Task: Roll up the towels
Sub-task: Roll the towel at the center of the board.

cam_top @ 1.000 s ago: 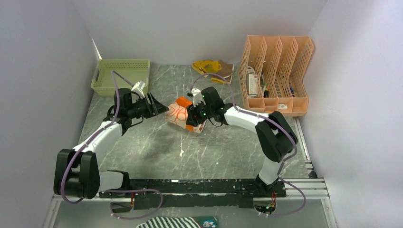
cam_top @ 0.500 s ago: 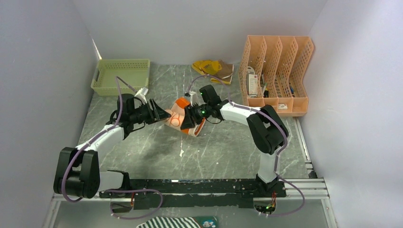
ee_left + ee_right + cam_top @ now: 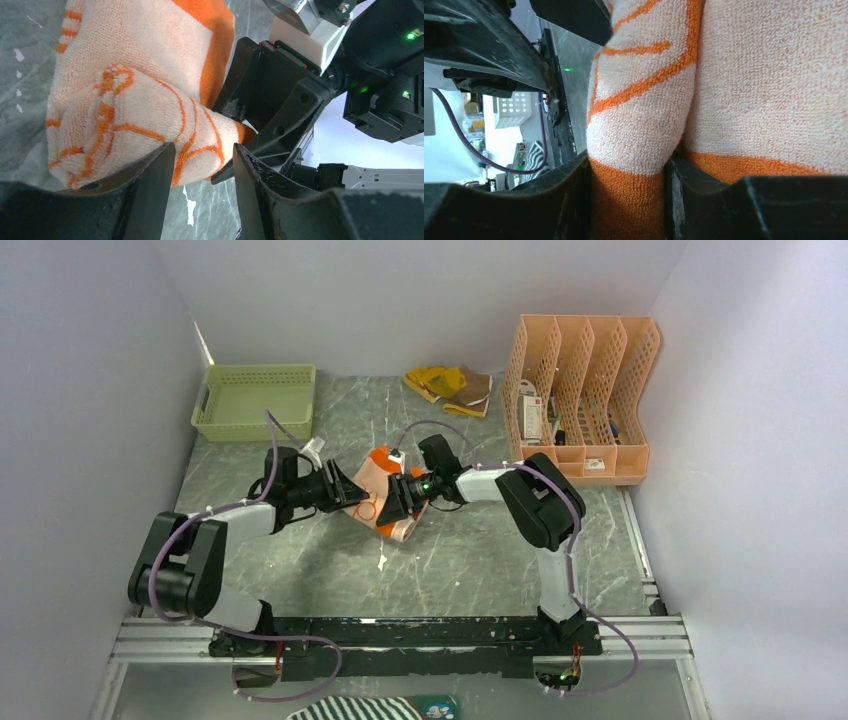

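Overhead, both arms are meeting at mid-table, where the orange towel (image 3: 377,502) is sitting bunched between the left gripper (image 3: 352,496) and the right gripper (image 3: 391,502). The yellow towel (image 3: 447,383) is lying crumpled at the far edge, beside the file rack (image 3: 580,390).

From the left wrist, the left gripper (image 3: 202,162) is closing on a thick towel fold with half-parted jaws, with the right gripper (image 3: 270,105) touching the cloth just behind.

From the right wrist, the right gripper (image 3: 626,200) is clamping an orange-edged fold, jaws partway apart.
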